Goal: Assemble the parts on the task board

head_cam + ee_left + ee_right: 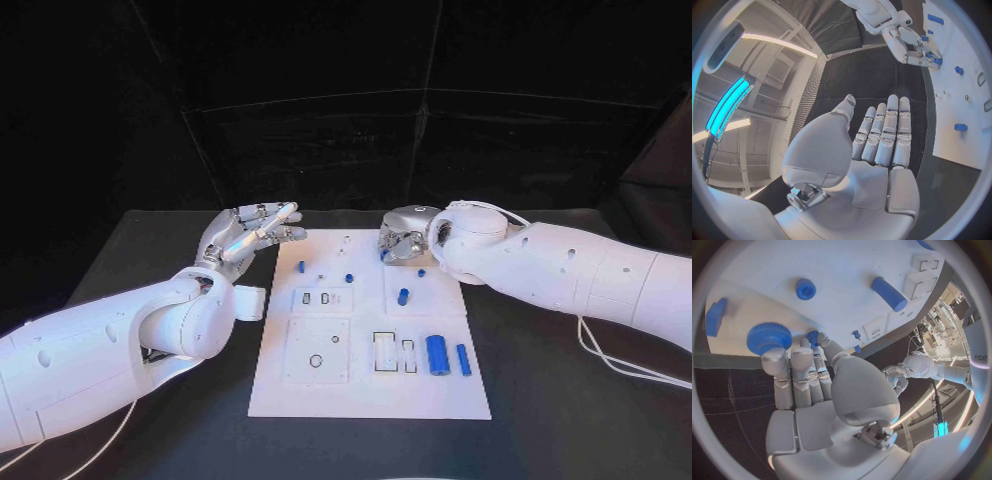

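Note:
The white task board (368, 395) lies in the middle of the table with several small blue parts on it. Among them are a peg (402, 296), a thick cylinder (437, 355) and a thinner one (463, 359). My right hand (407, 236) reaches down onto the board's far right part. In the right wrist view its fingertips (774, 359) touch a blue knurled wheel (769, 337). A small blue piece (812, 335) sits between thumb tip and a finger; I cannot tell whether it is pinched. My left hand (253, 235) hovers off the far left corner, fingers straight (886, 132), holding nothing.
The board carries raised white blocks with slots (320, 298) and a square plate with a ring hole (316, 350). Black table (562, 400) surrounds the board. A white cable (620, 362) trails beside my right arm.

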Tool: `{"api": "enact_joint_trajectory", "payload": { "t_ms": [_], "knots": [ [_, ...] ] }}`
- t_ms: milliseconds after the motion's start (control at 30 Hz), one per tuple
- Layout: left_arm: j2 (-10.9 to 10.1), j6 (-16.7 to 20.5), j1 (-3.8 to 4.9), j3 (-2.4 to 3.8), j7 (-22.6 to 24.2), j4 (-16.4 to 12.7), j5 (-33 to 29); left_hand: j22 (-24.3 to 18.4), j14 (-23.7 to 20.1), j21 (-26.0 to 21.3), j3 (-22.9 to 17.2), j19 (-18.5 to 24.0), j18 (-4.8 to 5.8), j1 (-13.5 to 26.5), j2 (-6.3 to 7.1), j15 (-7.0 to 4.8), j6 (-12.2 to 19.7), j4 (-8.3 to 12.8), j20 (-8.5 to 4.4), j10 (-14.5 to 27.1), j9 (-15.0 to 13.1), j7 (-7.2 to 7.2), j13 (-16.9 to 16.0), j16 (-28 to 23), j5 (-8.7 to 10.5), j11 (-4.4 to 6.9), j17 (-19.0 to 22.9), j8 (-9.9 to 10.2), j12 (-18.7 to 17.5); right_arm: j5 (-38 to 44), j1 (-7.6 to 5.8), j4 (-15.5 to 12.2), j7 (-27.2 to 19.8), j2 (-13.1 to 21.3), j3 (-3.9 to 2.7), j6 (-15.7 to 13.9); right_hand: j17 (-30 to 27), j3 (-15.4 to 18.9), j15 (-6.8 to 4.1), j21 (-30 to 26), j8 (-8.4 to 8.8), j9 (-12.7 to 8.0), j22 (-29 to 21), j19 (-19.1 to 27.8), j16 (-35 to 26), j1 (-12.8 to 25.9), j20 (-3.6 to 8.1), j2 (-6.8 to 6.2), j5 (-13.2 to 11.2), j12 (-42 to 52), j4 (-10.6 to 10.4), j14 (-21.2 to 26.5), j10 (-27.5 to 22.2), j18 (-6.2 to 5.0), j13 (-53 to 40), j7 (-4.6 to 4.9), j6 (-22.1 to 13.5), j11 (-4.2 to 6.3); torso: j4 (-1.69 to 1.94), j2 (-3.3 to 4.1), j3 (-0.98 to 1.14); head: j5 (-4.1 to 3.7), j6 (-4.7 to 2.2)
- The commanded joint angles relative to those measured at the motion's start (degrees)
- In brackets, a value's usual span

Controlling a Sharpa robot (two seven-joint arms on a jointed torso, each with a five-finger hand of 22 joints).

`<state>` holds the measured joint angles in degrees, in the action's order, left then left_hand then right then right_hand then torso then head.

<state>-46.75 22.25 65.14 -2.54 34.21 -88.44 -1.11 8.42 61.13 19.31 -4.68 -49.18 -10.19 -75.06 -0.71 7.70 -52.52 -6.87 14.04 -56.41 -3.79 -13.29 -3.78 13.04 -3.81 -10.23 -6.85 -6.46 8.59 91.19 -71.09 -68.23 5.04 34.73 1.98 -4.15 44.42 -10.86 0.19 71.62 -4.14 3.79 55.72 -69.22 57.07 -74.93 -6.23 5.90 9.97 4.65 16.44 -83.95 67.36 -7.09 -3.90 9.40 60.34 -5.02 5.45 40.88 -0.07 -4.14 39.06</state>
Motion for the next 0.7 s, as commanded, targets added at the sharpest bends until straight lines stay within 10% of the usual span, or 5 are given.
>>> {"api": "enact_joint_trajectory", "payload": {
  "t_ms": [33,433,700],
  "knots": [
    [0.1,-0.7,0.09,0.06,0.1,0.0,0.3,-0.1,0.3,0.3,0.0,-0.4,-0.33,0.0,-0.50,-0.04,-0.2,0.3,0.02,-0.2,0.1,-0.47,0.1,-0.3,-0.15,-0.31,-0.1,0.2,-0.3,0.4,0.05,0.3,0.5,-0.2,0.10,1.6,0.0,-0.6,-0.08,0.3,0.27,0.0,0.1,-0.2,0.3,-0.1,-0.01,-0.56,-0.1,-0.1,0.0,-0.3,0.3,0.28,0.0,0.02,0.4,-0.15,0.06,0.03,-0.06,0.01,0.00],
    [0.3,-0.9,0.09,0.06,-0.1,0.3,0.3,-0.1,0.3,0.3,-0.1,-0.4,-0.32,-0.2,-0.62,0.00,-0.1,0.5,0.02,-0.1,0.1,-0.51,0.1,-0.5,-0.17,-0.35,-0.1,0.3,-0.5,0.4,0.06,1.5,0.6,-1.3,0.13,2.1,0.7,-2.4,0.03,1.0,0.28,0.0,0.8,-0.1,1.3,-0.2,-0.12,-1.08,0.8,-0.2,-0.1,-0.1,0.2,0.35,0.0,0.13,0.3,-0.31,0.06,0.11,-0.12,-0.09,0.21],
    [0.2,-0.9,0.09,0.06,-0.1,0.3,0.3,-0.2,0.3,0.2,-0.1,-0.4,-0.31,-0.3,-0.68,0.01,-0.1,0.6,0.02,-0.1,0.1,-0.51,0.1,-0.5,-0.18,-0.35,-0.1,0.4,-0.6,0.1,0.07,0.1,-0.4,-0.7,0.13,-2.8,4.3,-5.2,-0.12,3.5,-0.01,0.1,4.6,-1.9,4.9,0.1,-0.04,-1.72,2.2,0.1,-0.3,-0.7,1.4,0.97,-0.1,-0.10,1.4,-0.05,0.08,0.07,-0.13,0.04,0.16]
  ]
}}
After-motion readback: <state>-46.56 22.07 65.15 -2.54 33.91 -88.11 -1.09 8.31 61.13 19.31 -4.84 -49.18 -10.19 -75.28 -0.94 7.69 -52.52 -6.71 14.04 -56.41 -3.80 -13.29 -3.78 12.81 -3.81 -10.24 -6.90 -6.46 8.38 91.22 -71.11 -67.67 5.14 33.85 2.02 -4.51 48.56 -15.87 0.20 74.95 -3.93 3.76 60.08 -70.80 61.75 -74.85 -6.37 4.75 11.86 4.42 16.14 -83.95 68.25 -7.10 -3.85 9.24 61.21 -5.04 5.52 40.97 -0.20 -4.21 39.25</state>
